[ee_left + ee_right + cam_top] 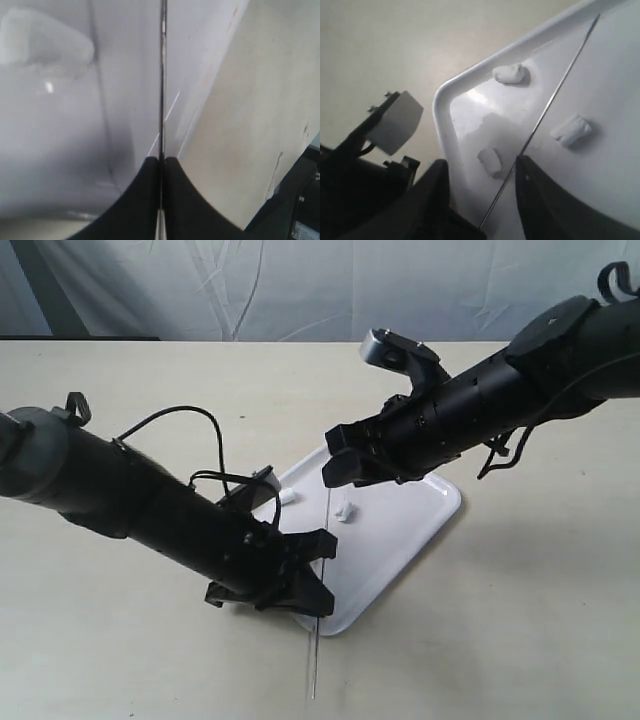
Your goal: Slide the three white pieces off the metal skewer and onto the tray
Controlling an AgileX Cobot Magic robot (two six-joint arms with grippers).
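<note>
While pinched in the left gripper (pixel 161 167), metal skewer (pixel 162 75): bare, runs over tray (pixel 425 515), one end out past the rim.
left gripper: fingers closed tight on the skewer.
right gripper (pixel 481 167): jaws apart, skewer passes between, nearer one finger.
three white pieces (pixel 509 73): loose on tray, two one side of skewer, one the other.

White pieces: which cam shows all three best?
The right wrist view. The three white pieces all lie sharp and separate on the tray, off the metal skewer. The exterior view shows only two, tiny, and the third is not visible. The left wrist view shows one, blurred.
</note>
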